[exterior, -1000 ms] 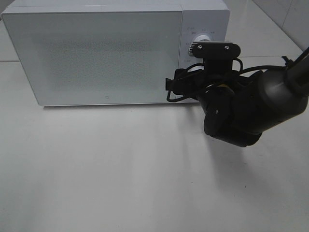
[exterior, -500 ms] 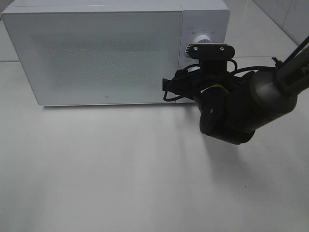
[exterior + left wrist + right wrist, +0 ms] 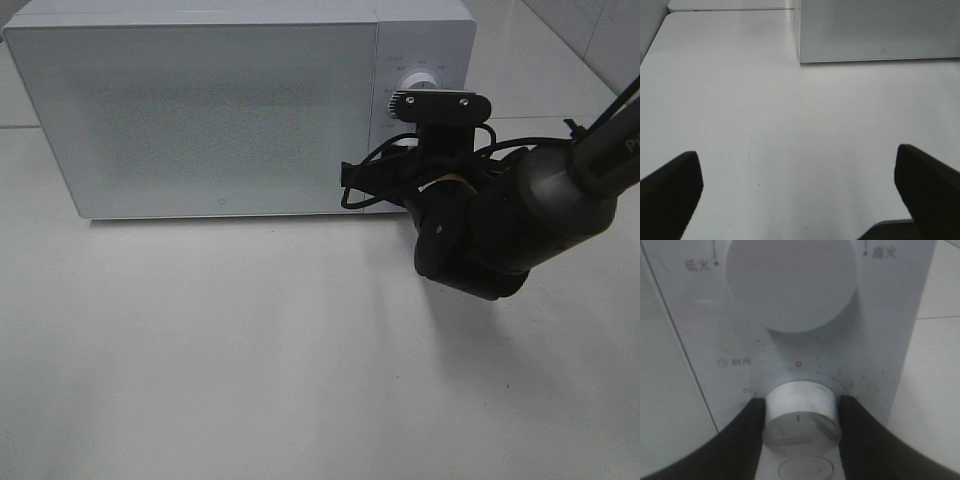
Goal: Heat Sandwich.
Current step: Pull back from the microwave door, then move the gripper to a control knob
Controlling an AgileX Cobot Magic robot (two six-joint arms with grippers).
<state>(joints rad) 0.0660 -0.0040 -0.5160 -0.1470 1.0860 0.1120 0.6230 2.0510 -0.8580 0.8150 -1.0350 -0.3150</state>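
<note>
Microwave (image 3: 220, 110), lower dial (image 3: 801, 415) clasped by right tool (image 3: 802, 406), arm stretched forward

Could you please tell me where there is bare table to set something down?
The table in front of the microwave door is bare, left and middle. Crowded only at right, where the right pincer holds the lower knob.

Bright, even light; the arm (image 3: 500, 230) casts a soft shadow on the table (image 3: 250, 350); left pincer (image 3: 800, 195) dark, defocused.
</note>
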